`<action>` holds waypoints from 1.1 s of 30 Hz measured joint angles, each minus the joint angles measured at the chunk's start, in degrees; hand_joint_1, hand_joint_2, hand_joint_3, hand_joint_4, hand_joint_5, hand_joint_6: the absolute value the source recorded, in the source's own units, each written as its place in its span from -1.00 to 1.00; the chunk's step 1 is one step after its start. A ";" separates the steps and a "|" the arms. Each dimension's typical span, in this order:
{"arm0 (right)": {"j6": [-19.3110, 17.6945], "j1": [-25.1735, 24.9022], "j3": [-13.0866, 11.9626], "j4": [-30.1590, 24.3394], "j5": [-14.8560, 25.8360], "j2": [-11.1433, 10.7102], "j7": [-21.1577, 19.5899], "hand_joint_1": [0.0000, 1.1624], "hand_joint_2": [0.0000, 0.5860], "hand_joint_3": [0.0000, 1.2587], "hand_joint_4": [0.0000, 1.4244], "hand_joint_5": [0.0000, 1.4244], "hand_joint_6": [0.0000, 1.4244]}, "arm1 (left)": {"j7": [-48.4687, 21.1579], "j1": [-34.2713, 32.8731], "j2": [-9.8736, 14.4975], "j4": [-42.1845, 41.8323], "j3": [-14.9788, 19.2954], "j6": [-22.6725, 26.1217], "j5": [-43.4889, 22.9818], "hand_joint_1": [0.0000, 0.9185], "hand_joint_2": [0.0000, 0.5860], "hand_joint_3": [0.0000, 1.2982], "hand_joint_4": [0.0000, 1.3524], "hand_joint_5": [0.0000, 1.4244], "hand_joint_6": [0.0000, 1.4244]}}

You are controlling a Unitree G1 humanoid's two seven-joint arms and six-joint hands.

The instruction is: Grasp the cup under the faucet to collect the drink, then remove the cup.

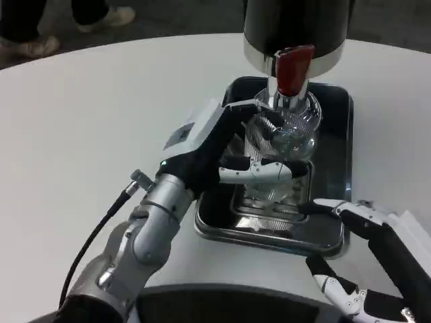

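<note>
White round surface point(101, 114), curved far edge against dark floor. Shiny metal drip tray point(340, 134) sits flat on surface right of centre, rectangular with rounded corners, raised rim, slotted grate in middle. Dark cylindrical dispenser point(296, 27) with chrome band stands at tray's far end; base contact hidden. Near edge of surface meets dark rounded robot body point(222, 306).

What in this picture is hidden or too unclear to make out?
- Head view: the top edge cuts off the dispenser.
- The left robot hand covers part of the clear cup; any drink inside cannot be told.
- The right robot hand is cut off by the lower right edges.
</note>
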 measured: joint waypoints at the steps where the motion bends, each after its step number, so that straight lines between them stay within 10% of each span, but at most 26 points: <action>1: 0.00 -0.01 0.00 0.03 0.02 0.00 0.00 0.06 0.55 -0.53 -0.66 -0.67 -0.86 | 0.04 -0.03 -0.05 0.06 -0.07 0.00 -0.02 0.23 -0.69 0.22 0.38 0.50 0.07; 15: -0.05 0.23 -0.90 0.13 0.21 0.00 -0.52 0.06 0.55 -0.53 -0.66 -0.67 -0.85 | 0.35 -0.03 -0.37 0.16 -0.19 0.50 -0.41 0.22 -0.71 0.20 0.25 0.43 -0.01; 33: -0.59 0.85 -1.02 0.11 0.32 0.10 -1.20 0.08 0.59 -0.53 -0.64 -0.66 -0.84 | -0.88 0.62 1.06 0.15 0.11 0.04 -2.89 -0.26 -0.72 -0.29 -0.47 0.17 -0.31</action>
